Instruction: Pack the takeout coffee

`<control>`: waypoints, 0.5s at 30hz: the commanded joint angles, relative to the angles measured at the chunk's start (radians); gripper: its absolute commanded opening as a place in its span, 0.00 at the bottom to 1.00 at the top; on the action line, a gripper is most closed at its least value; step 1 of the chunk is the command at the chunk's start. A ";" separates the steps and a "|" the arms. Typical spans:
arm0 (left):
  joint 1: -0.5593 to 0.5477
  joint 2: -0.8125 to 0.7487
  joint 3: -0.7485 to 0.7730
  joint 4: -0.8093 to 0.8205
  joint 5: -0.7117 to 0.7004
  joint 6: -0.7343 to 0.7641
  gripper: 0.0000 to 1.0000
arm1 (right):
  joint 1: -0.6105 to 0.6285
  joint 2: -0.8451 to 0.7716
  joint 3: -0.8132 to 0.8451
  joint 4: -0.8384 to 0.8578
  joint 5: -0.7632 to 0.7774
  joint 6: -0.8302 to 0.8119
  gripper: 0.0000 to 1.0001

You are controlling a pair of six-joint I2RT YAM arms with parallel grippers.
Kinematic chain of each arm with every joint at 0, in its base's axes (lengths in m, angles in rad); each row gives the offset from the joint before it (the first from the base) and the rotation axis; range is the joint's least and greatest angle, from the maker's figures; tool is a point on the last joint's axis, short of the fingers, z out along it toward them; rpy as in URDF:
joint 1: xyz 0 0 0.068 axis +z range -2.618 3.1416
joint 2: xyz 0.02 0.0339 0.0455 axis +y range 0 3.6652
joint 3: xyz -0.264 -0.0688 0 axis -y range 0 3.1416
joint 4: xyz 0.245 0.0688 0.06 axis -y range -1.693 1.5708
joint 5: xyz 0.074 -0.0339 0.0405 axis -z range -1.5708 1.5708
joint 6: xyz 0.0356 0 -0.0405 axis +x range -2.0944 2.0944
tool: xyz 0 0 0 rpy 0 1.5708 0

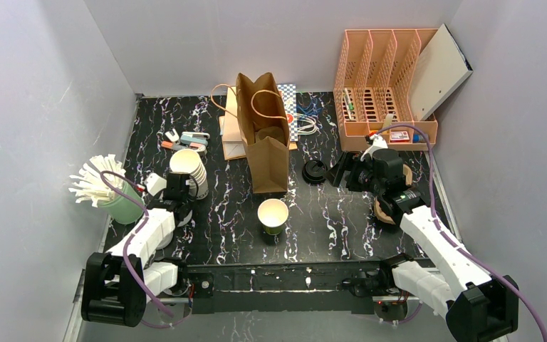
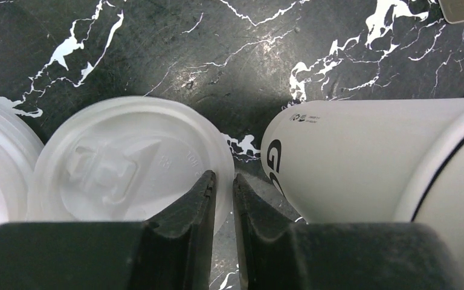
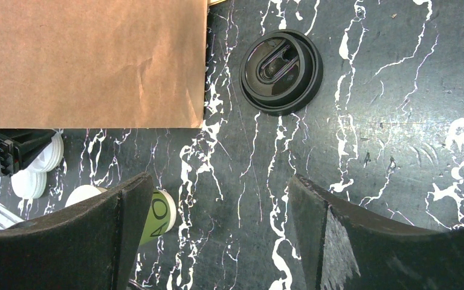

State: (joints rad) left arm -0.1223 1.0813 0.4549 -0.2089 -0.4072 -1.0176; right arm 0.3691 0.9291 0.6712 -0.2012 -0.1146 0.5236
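Over the black marble table, left gripper pinches a white sip lid, jaws almost closed. Right gripper gapes wide, empty.

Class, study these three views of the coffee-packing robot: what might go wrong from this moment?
1. The left gripper pinches only the thin rim of a white lid; it may slip or flex when lifted.
2. The cup stack sits right beside that gripper; a sideways move could knock it.
3. The green cup has no lid yet; bagging it now would pack it uncapped.
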 commanded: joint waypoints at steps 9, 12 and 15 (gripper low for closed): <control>0.009 -0.044 0.060 -0.133 -0.087 -0.010 0.00 | 0.007 -0.004 0.024 0.021 0.009 -0.005 0.91; 0.009 -0.088 0.094 -0.182 -0.104 -0.003 0.00 | 0.007 -0.004 0.023 0.021 0.007 -0.004 0.91; 0.009 -0.124 0.117 -0.223 -0.110 -0.001 0.00 | 0.005 -0.001 0.022 0.022 0.006 -0.004 0.91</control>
State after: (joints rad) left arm -0.1196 1.0142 0.5171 -0.3309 -0.4549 -1.0260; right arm 0.3691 0.9291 0.6712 -0.2012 -0.1143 0.5236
